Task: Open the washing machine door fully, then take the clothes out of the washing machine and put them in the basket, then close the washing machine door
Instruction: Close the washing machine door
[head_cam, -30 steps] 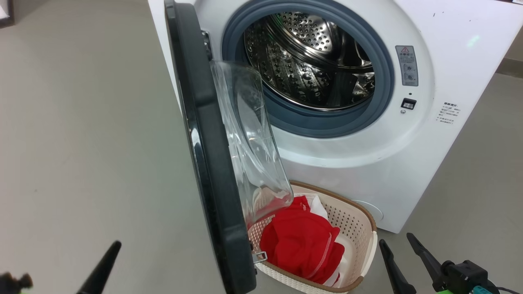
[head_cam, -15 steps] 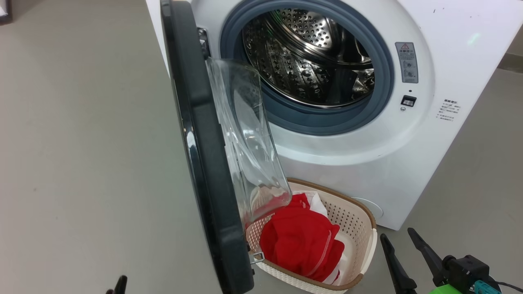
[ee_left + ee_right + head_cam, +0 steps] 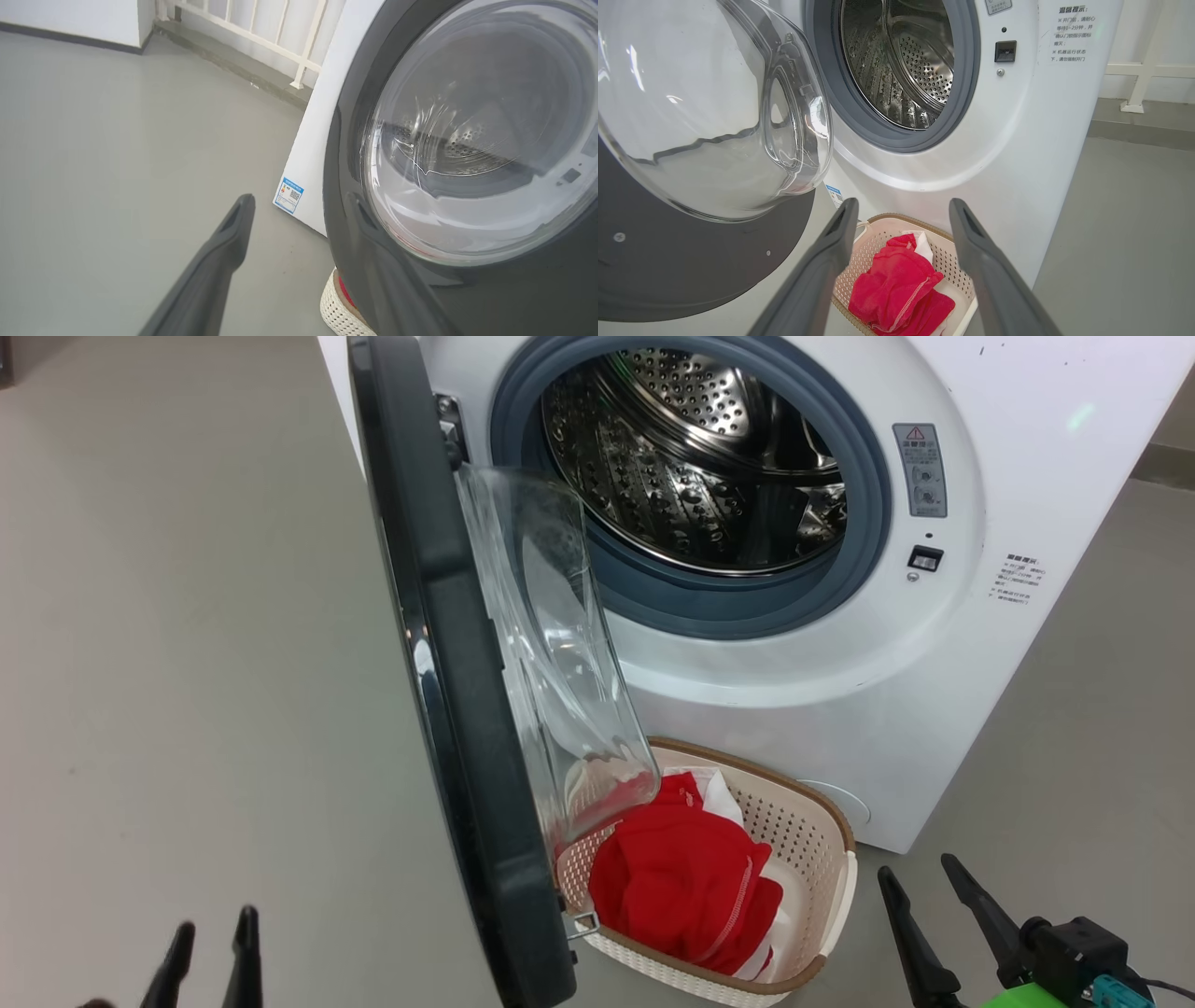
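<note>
The washer (image 3: 934, 709) is seen ahead of the right gripper (image 3: 915, 866), drum bare. The door (image 3: 439, 616) stands wide open between both grippers, close beside the left gripper (image 3: 217, 919). The basket (image 3: 845, 877) is set just ahead of the right jaws, and the clothes (image 3: 672, 887) are heaped inside. Both pairs of jaws are spread wide, and nothing is gripped.

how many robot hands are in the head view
2: the left hand at lower left, the right hand at lower right beside the basket.

Grey floor (image 3: 187, 616), white railing (image 3: 309, 42)
</note>
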Controlling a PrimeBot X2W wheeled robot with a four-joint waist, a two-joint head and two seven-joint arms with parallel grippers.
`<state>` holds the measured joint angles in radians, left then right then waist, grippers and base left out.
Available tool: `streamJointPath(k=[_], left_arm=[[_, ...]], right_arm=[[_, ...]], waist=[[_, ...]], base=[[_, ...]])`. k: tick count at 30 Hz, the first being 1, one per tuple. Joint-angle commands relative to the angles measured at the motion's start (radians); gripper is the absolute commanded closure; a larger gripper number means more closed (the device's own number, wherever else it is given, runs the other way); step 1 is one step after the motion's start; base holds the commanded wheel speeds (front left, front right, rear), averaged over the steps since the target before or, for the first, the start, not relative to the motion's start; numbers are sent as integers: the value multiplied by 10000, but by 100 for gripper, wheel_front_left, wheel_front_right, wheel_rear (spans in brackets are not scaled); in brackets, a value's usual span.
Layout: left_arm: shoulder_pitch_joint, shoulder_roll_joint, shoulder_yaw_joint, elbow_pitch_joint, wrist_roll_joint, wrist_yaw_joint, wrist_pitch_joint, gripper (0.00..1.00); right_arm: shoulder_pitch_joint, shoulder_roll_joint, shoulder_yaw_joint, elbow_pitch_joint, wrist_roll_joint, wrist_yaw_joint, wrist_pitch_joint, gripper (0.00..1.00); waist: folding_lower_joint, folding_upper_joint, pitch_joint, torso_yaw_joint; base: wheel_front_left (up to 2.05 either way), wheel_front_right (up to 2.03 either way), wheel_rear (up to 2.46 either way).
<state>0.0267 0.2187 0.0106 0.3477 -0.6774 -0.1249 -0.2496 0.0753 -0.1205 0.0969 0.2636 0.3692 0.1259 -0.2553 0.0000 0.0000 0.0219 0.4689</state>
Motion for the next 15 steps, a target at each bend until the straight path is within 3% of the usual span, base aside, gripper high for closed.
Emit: streamJointPath(k=[1,9,15], left_arm=[[-242,18,586,-416,745,-58,-120,0],[138,-971,1651,-1639,4509,-58,-121,0],[385,-1393,1887,-1849,5462,-58,-121,0]], right_arm=[[-283,-100,140,-234,-28,48,-65,0],[-193,-67,43,-270,-13,48,-65,0],[-113,-40,3,-307,-27,48,-65,0]], waist=[[0,0,-3,-11],[0,0,-90,-60],[0,0,-112,-67]], base=[[0,0,0],[0,0,0],[0,0,0]])
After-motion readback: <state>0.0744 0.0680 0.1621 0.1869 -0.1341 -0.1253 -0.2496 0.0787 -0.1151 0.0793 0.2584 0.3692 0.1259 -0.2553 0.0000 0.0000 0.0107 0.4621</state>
